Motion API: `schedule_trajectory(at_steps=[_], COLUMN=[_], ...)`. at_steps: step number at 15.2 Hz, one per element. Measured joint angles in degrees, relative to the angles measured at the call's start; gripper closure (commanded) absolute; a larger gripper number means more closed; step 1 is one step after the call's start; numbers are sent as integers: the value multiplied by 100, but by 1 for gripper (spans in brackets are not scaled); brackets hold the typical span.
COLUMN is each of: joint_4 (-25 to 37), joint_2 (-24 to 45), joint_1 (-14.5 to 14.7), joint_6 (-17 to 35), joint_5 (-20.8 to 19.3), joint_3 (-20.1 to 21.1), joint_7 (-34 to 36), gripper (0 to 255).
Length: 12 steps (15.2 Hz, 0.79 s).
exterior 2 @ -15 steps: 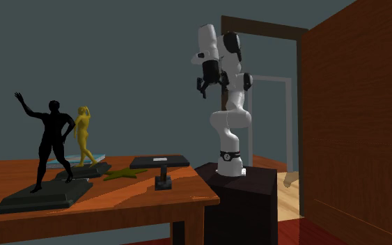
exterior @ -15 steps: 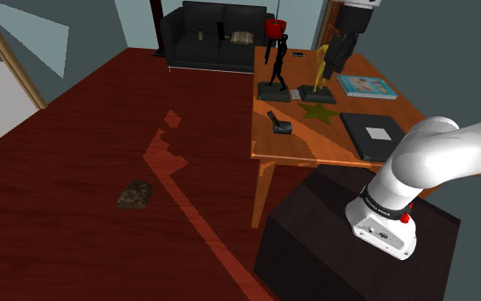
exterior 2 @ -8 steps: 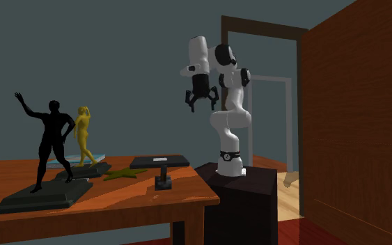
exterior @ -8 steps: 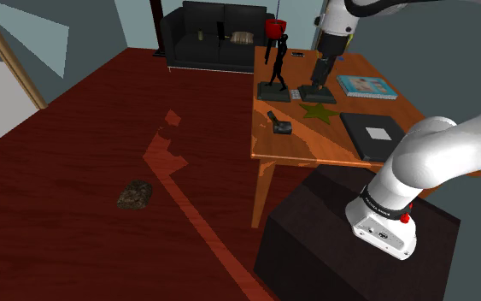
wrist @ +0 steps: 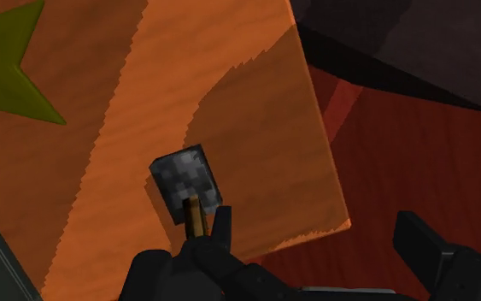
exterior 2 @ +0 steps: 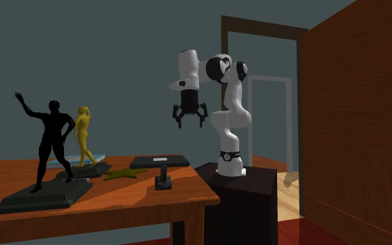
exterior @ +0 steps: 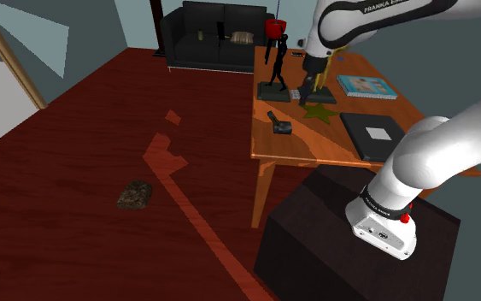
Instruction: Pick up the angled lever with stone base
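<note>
Table (exterior: 315,144): orange-brown wood, the largest item, bearing everything listed below except the arm and gripper.
Arm (exterior: 435,150): white, arched from the stand out over the tabletop.
Black figure (exterior 2: 51,139) on a dark plinth, with a yellow figure (exterior 2: 83,136) behind it: both well apart from the target and no obstruction to it.
Star (wrist: 8,77): flat, olive-green, lying on the wood off to one side of the target.
Gripper (exterior 2: 188,124): black, pointing down, well above the table, fingers spread apart with nothing between them.
Angled lever (exterior: 280,125): small, alone near the table edge at the shoulder view's left. In the wrist view it lies close to a corner of the table, slightly toward one finger's side of the hand's line.
Stone base (wrist: 185,178): mottled grey block, squarish. Judged rigid, dense for its size and rough enough not to slip. Best hold is across two opposite flat sides, low down.
Handle (wrist: 193,214): thin brown stick slanting up from the block. Judged too slender and likely to pivot, so a poor place to pinch.
</note>
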Motion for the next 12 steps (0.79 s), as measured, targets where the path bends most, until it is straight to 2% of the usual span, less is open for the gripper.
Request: schedule_trajectory(at_steps=[7,12], joint_4=[336,847], joint_2=[1607,2818], joint_1=[129,195], joint_6=[1375,2154], joint_5=[-39,173], joint_3=[-360,-471], joint_7=[-1005,-1749], gripper=[0,0])
